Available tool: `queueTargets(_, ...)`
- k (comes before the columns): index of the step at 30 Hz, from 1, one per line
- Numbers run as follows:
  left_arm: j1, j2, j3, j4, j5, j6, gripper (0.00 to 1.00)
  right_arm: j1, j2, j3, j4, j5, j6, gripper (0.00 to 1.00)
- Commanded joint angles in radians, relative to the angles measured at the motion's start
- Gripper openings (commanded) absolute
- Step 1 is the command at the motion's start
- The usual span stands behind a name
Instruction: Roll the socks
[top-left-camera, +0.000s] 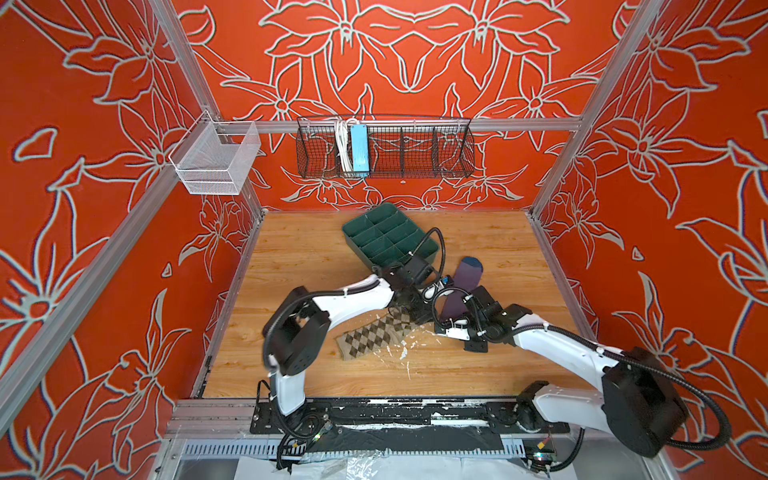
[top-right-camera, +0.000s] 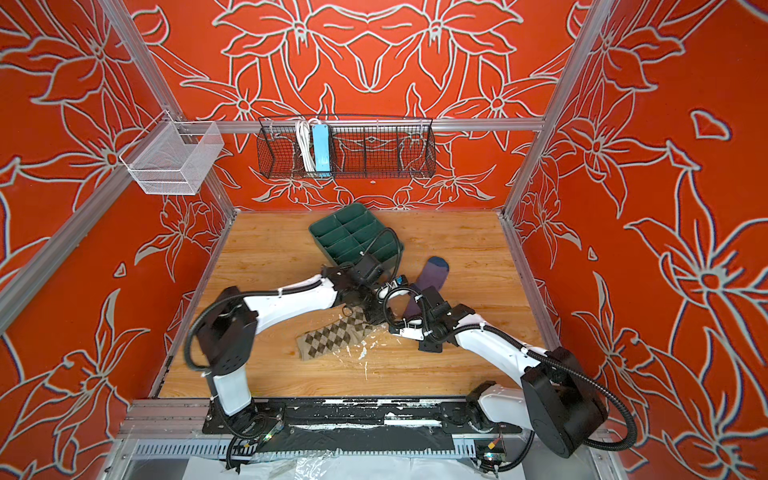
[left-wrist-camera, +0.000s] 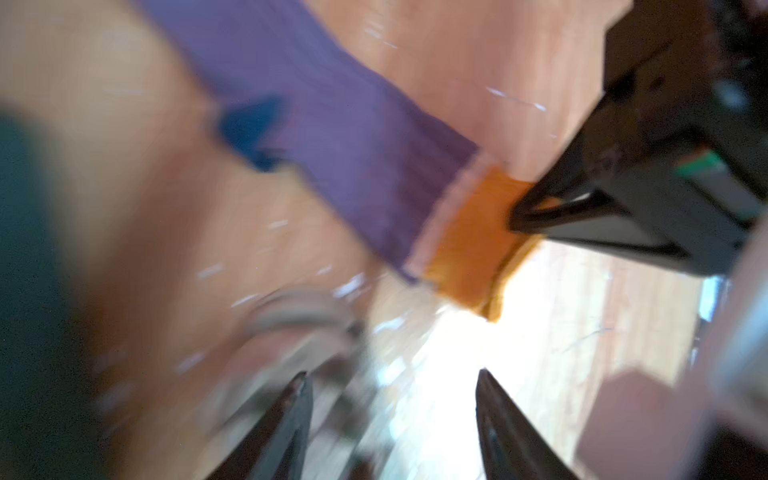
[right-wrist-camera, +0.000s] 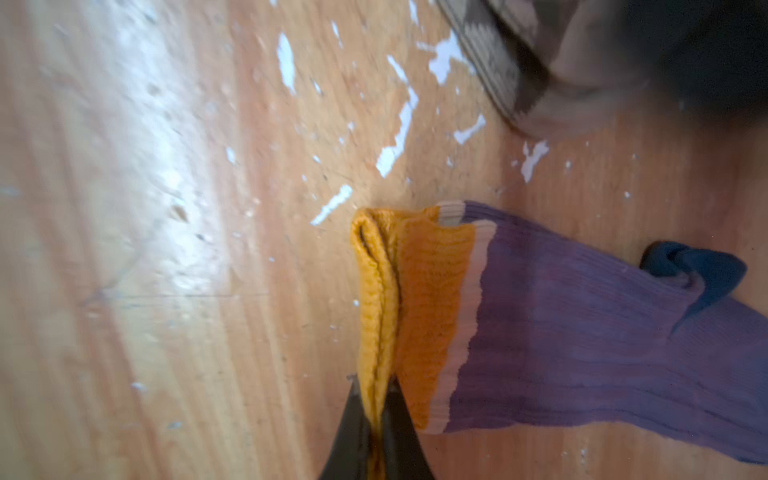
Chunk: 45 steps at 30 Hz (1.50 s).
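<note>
No readable text anywhere.

Divided tray (top-left-camera: 388, 235) sits on the bench (top-left-camera: 291, 270), centre, toward the back. Shorter sock (top-left-camera: 467, 274) lies just right of and in front of the tray, diagonal. Longer sock (top-left-camera: 370, 336) lies flat further forward, left of the shorter sock, near but apart. Wire basket (top-left-camera: 415, 153) hangs on the rear rail, power strip (top-left-camera: 359, 151) inside its left part. Mesh basket (top-left-camera: 216, 162) hangs at the back-left corner.

Top views bright, sharp, edges bowed; left wrist view smeared (motion blur); white glare on table (left-wrist-camera: 457, 353).
</note>
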Motion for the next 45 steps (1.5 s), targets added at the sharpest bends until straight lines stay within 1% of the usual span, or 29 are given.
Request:
queueTargets(1, 0.016, -0.192, -0.173, 0.318, -0.399, 0.025, 0.62, 0.007, -0.021, 0.011, -0.1, -0.119, 0.055, 0.0)
queueTargets(2, 0.016, -0.254, -0.233, 0.363, -0.435, 0.076, 0.62, 0.006, -0.022, 0.006, -0.102, -0.13, 0.064, 0.0)
queueTargets(3, 0.016, -0.317, -0.29, 0.391, -0.44, 0.136, 0.61, 0.006, -0.022, -0.001, -0.103, -0.138, 0.067, 0.0)
queueTargets(4, 0.016, -0.369, -0.335, 0.404, -0.427, 0.177, 0.6, 0.007, -0.02, -0.01, -0.101, -0.149, 0.067, 0.0)
queueTargets(7, -0.014, -0.551, -0.447, 0.367, -0.327, 0.328, 0.59, 0.006, -0.005, -0.028, -0.087, -0.169, 0.07, 0.0)
queueTargets(8, -0.038, -0.618, -0.487, 0.355, -0.271, 0.401, 0.58, 0.006, 0.005, -0.026, -0.091, -0.176, 0.068, 0.0)
queueTargets(9, -0.067, -0.683, -0.534, 0.348, -0.211, 0.503, 0.59, 0.007, 0.017, -0.017, -0.103, -0.181, 0.068, 0.0)
queueTargets(10, -0.096, -0.737, -0.583, 0.368, -0.178, 0.582, 0.62, 0.005, 0.029, -0.009, -0.108, -0.184, 0.066, 0.0)
queueTargets(12, -0.174, -0.831, -0.686, 0.49, -0.166, 0.707, 0.65, 0.005, 0.067, 0.006, -0.12, -0.186, 0.06, 0.0)
queueTargets(14, -0.25, -0.852, -0.715, 0.5, -0.19, 0.769, 0.65, 0.004, 0.124, 0.039, -0.149, -0.196, 0.06, 0.0)
queueTargets(17, -0.326, -0.802, -0.747, 0.559, -0.248, 0.82, 0.64, -0.002, 0.247, 0.12, -0.22, -0.247, 0.082, 0.0)
queueTargets(20, -0.345, -0.696, -0.773, 0.639, -0.251, 0.831, 0.63, -0.007, 0.381, 0.218, -0.3, -0.31, 0.129, 0.0)
queueTargets(23, -0.355, -0.625, -0.784, 0.694, -0.251, 0.81, 0.62, -0.007, 0.458, 0.274, -0.353, -0.345, 0.167, 0.0)
queueTargets(25, -0.356, -0.588, -0.782, 0.71, -0.239, 0.788, 0.63, -0.011, 0.465, 0.285, -0.384, -0.366, 0.157, 0.0)
queueTargets(28, -0.36, -0.504, -0.787, 0.766, -0.228, 0.768, 0.62, -0.034, 0.452, 0.268, -0.383, -0.39, 0.146, 0.0)
queueTargets(33, -0.366, -0.304, -0.77, 0.906, -0.269, 0.744, 0.59, -0.105, 0.492, 0.298, -0.401, -0.464, 0.136, 0.0)
queueTargets(38, -0.368, -0.122, -0.707, 1.012, -0.303, 0.718, 0.55, -0.158, 0.543, 0.342, -0.432, -0.528, 0.123, 0.0)
queueTargets(41, -0.368, -0.045, -0.666, 1.051, -0.31, 0.708, 0.52, -0.174, 0.552, 0.346, -0.428, -0.548, 0.121, 0.0)
queueTargets(45, -0.368, 0.011, -0.633, 1.074, -0.334, 0.68, 0.48, -0.177, 0.558, 0.351, -0.424, -0.55, 0.119, 0.0)
